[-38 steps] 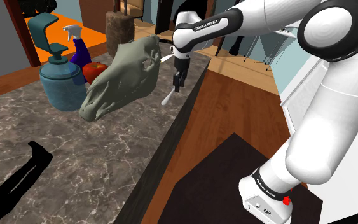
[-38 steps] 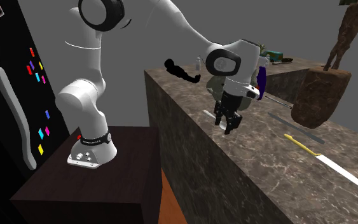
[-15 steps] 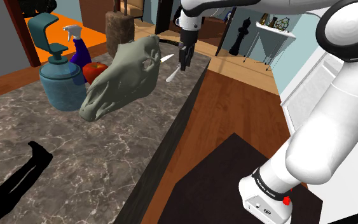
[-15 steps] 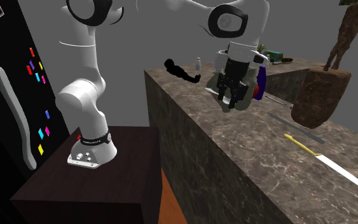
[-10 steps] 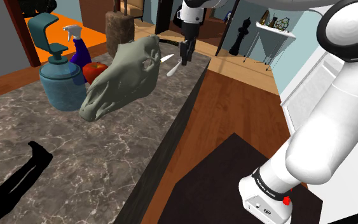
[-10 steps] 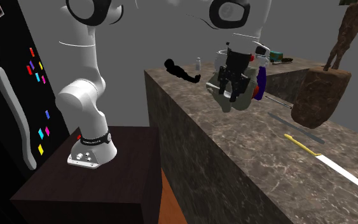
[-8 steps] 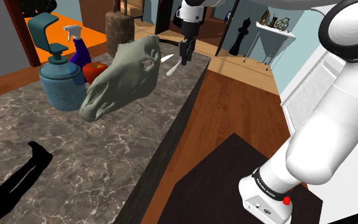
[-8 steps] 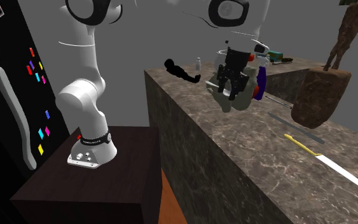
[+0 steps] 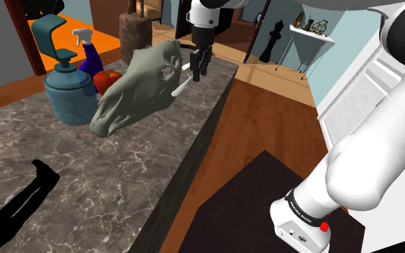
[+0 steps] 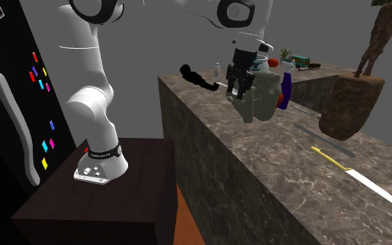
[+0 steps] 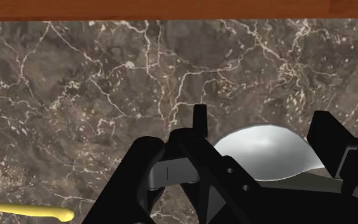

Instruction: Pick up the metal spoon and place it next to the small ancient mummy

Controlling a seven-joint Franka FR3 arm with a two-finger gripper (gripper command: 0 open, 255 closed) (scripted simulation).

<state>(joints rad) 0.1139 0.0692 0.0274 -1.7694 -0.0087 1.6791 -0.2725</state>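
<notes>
My black gripper hangs above the far end of the marble counter, shut on the pale metal spoon. The spoon slants down from the fingers, close beside the grey-green animal-head sculpture. In the second exterior view the gripper is in front of that sculpture, and the spoon pokes out towards the mummy. The wrist view has the spoon's grey bowl between the fingers. The mummy, a black figure, lies flat at the counter's near end, well away from the gripper.
A teal soap dispenser, a purple spray bottle and a red apple stand behind the sculpture. A wooden stump and a yellow-handled knife are at the far end. The counter's edge drops to the floor.
The gripper has risen from the counter with the spoon in it, then moved toward the shoulder view's left, up against the sculpture. The spoon still points down and left.
</notes>
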